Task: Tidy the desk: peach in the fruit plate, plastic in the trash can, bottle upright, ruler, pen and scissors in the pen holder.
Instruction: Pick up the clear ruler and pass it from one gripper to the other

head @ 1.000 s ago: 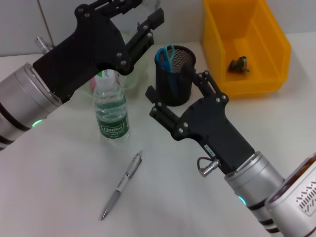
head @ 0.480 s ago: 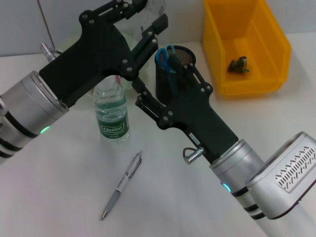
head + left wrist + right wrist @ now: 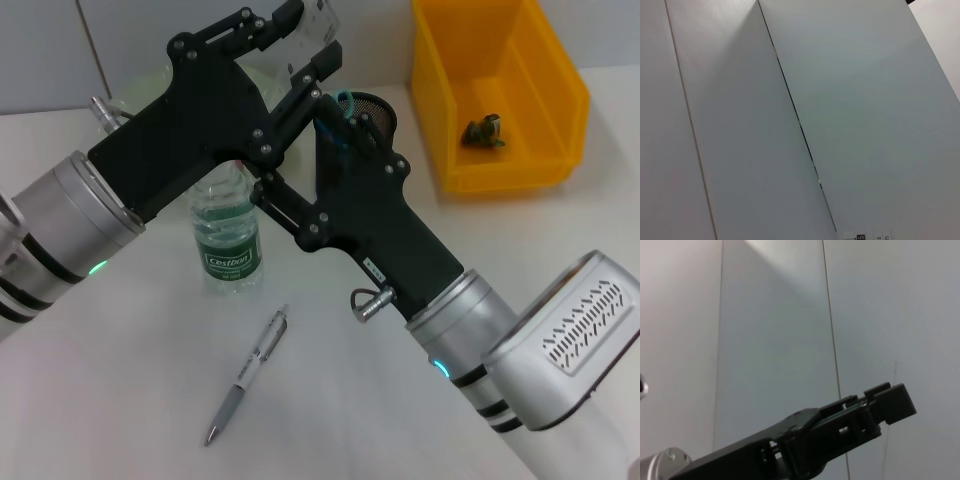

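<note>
My left gripper (image 3: 303, 38) is raised at the back, left of the black mesh pen holder (image 3: 372, 118), and is shut on a clear ruler (image 3: 318, 20). The ruler's printed end shows in the left wrist view (image 3: 865, 236). Blue-handled scissors (image 3: 337, 104) stand in the holder. My right gripper (image 3: 300, 165) is open and empty. It reaches under the left arm, between the holder and the upright water bottle (image 3: 228, 243). A grey pen (image 3: 247, 375) lies on the desk in front of the bottle. The peach is hidden.
A yellow bin (image 3: 560, 90) at the back right holds a crumpled scrap (image 3: 483, 130). A pale dish (image 3: 133, 95) is mostly hidden behind the left arm. The right wrist view shows the left gripper (image 3: 885, 405) against grey wall panels.
My right arm has swung left and forward, so its gripper now lies under the left arm beside the bottle. My left gripper has shifted slightly down and right with the ruler.
</note>
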`<state>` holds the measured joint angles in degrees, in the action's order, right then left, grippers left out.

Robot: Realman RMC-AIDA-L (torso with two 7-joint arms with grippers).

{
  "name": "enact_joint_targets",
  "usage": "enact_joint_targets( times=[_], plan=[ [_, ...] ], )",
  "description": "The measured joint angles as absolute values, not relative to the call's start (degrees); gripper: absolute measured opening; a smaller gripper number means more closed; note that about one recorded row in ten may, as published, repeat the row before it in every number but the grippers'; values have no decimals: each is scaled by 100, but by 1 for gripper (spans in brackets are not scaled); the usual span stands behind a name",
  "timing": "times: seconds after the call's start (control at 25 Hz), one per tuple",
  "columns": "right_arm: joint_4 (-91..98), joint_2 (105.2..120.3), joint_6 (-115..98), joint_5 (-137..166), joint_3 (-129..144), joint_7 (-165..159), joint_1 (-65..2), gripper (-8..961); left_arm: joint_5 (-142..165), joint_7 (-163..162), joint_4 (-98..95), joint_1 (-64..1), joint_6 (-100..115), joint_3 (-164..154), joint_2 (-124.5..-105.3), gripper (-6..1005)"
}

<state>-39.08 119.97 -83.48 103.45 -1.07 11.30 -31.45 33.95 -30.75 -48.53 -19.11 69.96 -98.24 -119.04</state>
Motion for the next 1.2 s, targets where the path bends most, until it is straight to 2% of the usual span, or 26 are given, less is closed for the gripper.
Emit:
enact_joint_targets(
  times=[0.28, 0.48, 0.72, 0.92, 1.16, 1.2],
  plan=[
    [-3949, 11997, -8131, 10356, -295, 1126, -3172, 815, 3392, -3075, -4811, -1914, 7002, -9835, -11900, 378],
    [-3947, 11997, -8078, 10402, -300, 1125, -3183, 719, 3392, -3075, -4788, -1921, 7005, -9835, -11900, 378],
    [-3963, 11997, -8032, 10406, -323, 1124, -3207, 486, 3392, -3075, -4756, -1945, 7014, -9844, -11908, 377],
    [-4011, 11997, -7991, 10407, -388, 1125, -3187, 414, 3389, -3076, -4755, -1945, 7014, -9844, -11909, 377],
    [-4026, 11997, -7988, 10407, -445, 1124, -3160, 238, 3378, -3076, -4743, -1943, 7014, -9844, -11909, 377],
    [-4029, 11997, -7988, 10407, -447, 1125, -3159, 235, 3377, -3076, -4741, -1943, 7014, -9844, -11910, 377]
  ],
)
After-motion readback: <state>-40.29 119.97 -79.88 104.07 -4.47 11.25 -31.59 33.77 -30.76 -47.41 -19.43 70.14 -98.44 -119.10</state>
